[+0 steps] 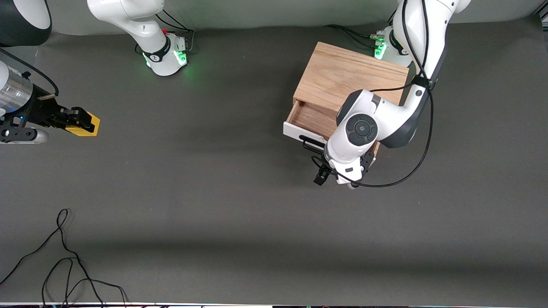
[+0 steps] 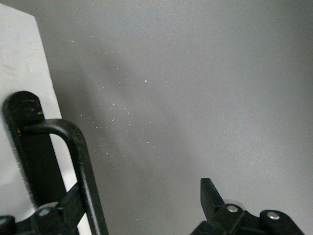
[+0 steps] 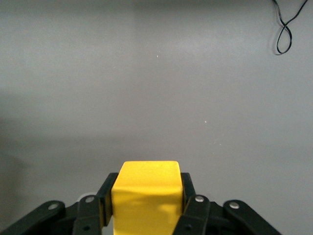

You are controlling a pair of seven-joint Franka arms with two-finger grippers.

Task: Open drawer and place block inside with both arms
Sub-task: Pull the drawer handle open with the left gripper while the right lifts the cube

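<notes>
The oak cabinet [image 1: 351, 75] stands toward the left arm's end of the table. Its drawer [image 1: 310, 119] is pulled out, showing the wooden inside, with the white front [image 1: 295, 131] and black handle [image 1: 309, 143] facing the front camera. The left arm hangs over the drawer and hides part of it. My left gripper [image 1: 322, 174] [image 2: 142, 196] is open astride the handle [image 2: 80, 161], whose bar lies close to one finger. At the right arm's end, my right gripper [image 1: 79, 119] [image 3: 145, 191] is shut on the yellow block [image 1: 90, 125] [image 3: 146, 178].
A loose black cable [image 1: 64, 256] [image 3: 283, 29] lies on the grey mat near the front camera, at the right arm's end. The two green-lit arm bases [image 1: 169, 57] [image 1: 380, 46] stand along the robots' edge of the table.
</notes>
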